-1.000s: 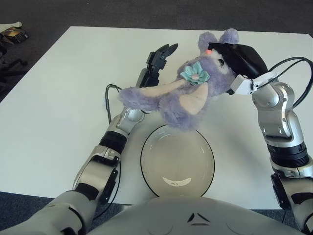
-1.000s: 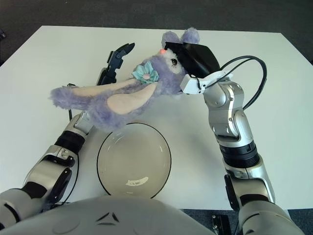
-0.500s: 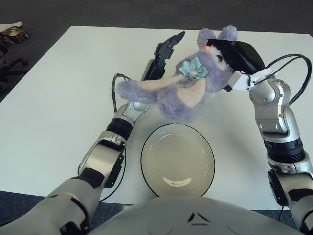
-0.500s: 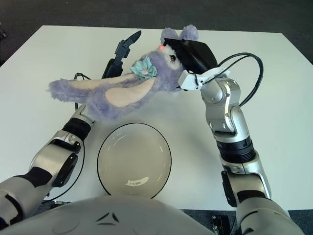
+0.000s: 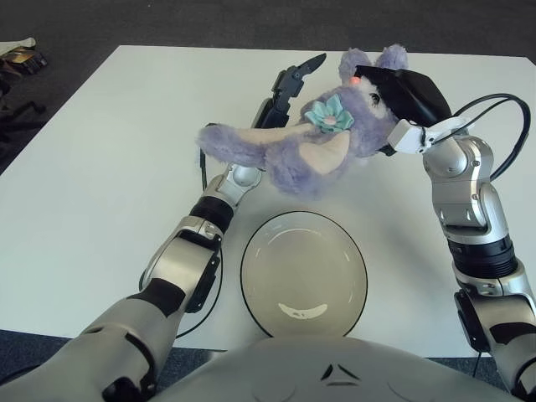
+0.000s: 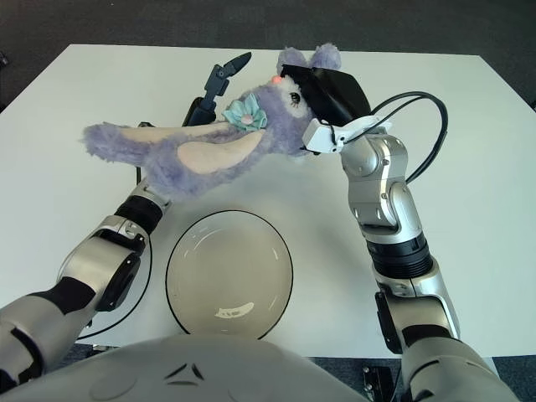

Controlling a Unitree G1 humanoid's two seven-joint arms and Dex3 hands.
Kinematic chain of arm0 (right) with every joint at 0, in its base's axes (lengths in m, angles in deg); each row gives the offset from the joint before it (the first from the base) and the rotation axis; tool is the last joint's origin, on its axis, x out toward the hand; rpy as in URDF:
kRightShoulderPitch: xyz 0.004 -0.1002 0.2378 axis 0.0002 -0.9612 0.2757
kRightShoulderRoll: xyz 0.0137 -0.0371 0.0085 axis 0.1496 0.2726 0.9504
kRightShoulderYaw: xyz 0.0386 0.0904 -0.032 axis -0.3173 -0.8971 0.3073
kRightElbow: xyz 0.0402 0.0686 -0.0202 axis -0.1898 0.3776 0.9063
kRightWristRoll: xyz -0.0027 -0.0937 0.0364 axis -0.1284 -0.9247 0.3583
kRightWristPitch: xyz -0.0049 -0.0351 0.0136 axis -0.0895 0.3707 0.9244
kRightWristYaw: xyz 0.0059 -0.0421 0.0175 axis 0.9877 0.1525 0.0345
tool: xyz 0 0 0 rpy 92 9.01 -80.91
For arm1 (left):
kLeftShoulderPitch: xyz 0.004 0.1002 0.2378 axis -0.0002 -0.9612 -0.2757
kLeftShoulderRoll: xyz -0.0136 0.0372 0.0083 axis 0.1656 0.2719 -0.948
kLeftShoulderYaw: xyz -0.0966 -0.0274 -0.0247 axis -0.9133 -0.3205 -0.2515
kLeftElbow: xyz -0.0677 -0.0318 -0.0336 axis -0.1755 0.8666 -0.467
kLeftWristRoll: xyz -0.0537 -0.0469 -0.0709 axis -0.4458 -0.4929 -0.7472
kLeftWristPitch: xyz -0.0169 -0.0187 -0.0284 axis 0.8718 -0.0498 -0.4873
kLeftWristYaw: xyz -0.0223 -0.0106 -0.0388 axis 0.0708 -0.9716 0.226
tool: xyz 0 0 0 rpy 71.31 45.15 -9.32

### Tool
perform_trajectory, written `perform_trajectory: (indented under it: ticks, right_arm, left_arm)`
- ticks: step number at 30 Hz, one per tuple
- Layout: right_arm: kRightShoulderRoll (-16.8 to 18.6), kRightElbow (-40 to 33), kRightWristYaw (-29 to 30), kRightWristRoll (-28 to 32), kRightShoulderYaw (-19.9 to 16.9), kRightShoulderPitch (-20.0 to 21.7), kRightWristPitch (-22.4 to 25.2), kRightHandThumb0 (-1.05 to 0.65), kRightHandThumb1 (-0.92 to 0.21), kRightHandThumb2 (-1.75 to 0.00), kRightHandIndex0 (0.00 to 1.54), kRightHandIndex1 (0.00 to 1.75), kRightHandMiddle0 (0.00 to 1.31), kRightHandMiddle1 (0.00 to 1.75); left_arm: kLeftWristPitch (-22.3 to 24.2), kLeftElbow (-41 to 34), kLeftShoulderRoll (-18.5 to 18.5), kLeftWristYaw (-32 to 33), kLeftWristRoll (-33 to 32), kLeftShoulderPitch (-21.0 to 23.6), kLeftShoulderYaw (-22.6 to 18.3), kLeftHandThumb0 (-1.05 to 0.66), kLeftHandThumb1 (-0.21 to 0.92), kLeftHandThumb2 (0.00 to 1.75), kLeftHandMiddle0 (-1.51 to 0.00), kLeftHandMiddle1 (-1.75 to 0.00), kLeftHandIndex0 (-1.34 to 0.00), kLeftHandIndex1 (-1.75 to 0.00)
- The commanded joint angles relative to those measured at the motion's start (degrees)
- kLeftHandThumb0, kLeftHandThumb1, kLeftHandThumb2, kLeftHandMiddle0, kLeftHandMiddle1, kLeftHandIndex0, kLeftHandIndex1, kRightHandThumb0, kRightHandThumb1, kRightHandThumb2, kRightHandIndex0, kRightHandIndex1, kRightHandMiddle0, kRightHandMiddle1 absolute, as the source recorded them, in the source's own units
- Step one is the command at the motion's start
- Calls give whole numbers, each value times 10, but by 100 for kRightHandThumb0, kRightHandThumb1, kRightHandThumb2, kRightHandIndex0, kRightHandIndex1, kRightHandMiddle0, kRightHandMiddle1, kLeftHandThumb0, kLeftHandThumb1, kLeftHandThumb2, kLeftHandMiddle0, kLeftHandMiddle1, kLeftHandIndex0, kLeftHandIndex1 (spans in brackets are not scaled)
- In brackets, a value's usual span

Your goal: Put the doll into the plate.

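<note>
A purple plush bunny doll with a teal flower bow hangs in the air above the table, stretched out sideways. My right hand is shut on its head, at the upper right. A round glass plate with a dark rim lies on the white table below the doll, nearest to me. My left hand reaches forward behind the doll's body, fingers spread, holding nothing.
The white table spreads wide to the left and far side. A black cable loops by my left forearm. Dark floor surrounds the table, with some clutter at the far left.
The doll has risen and levelled out, further above the plate. My left hand has stretched forward and up behind the doll's body. The right hand shifted slightly left.
</note>
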Motion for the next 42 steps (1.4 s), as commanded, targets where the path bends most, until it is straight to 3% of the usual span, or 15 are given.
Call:
perform_trajectory:
  ticks: [1, 11, 19, 28, 36, 42]
  right_arm:
    - [-3, -13, -9, -14, 5, 16, 14, 55, -12, -155, 77, 175, 107, 175]
    - [0, -19, -17, -13, 9, 19, 39, 55, -12, -155, 77, 175, 108, 175]
    - [7, -24, -27, -24, 16, 23, 70, 55, -12, -155, 77, 175, 106, 175]
    - [-4, -22, -27, -25, 18, 25, 59, 55, -12, -155, 77, 175, 106, 175]
    - [14, -13, 2, 14, 3, 14, 29, 56, -11, -156, 78, 175, 104, 175]
    - [46, -70, 12, 57, -15, -35, 35, 55, -12, -155, 77, 175, 98, 175]
  left_arm:
    - [-10, 4, -1, 3, 3, 16, -2, -88, 40, 77, 0, -66, 0, -73]
    - [-29, -6, -7, -7, -4, 15, 0, -88, 50, 69, 0, -55, 0, -54]
    - [-41, -23, -17, -17, -11, 8, 1, -79, 47, 73, 0, -52, 0, -53]
    - [-60, -46, -37, -26, -21, -1, 3, -81, 51, 73, 0, -53, 0, -63]
    - [-40, -87, -51, -87, -54, -20, 27, -81, 52, 73, 0, -58, 0, -68]
    - [-16, -127, -63, -123, -75, -32, 40, -86, 62, 67, -4, -69, 0, -85]
